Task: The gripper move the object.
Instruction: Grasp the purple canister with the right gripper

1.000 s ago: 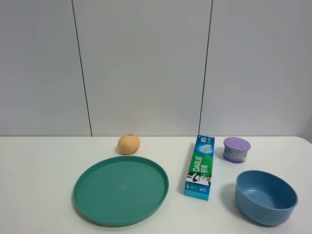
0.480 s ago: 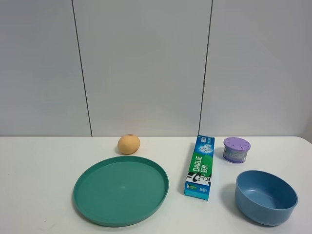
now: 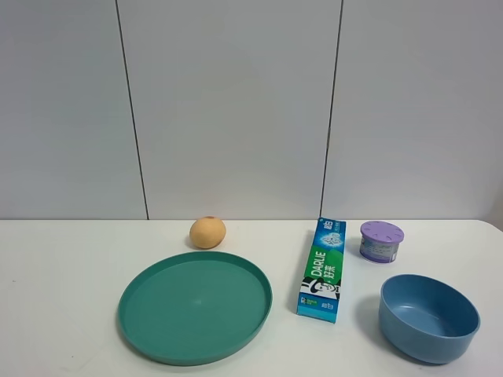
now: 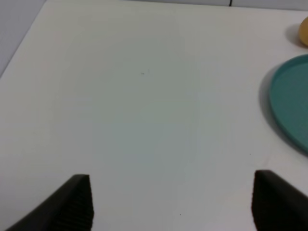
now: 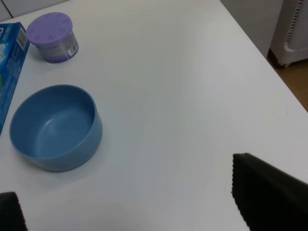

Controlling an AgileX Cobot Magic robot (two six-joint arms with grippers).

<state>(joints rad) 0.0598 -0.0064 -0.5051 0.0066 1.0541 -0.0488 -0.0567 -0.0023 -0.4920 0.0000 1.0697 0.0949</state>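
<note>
Plainly the left gripper (image 4: 171, 175) and right gripper (image 5: 122, 175) gape empty, the object (image 5: 50, 36) well ahead of the right jaws.

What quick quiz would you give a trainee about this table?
1. True or false: the tub sits inside the bowl.
2. Which thing lies between the plate and the bowl? A: fruit. B: toothpaste box. C: tub.
3. Fill in: the left gripper and the right gripper both have their fingers ___, holding nothing.

Key:
1. False; the tub stands behind the bowl, apart from it.
2. B.
3. Open.
</note>
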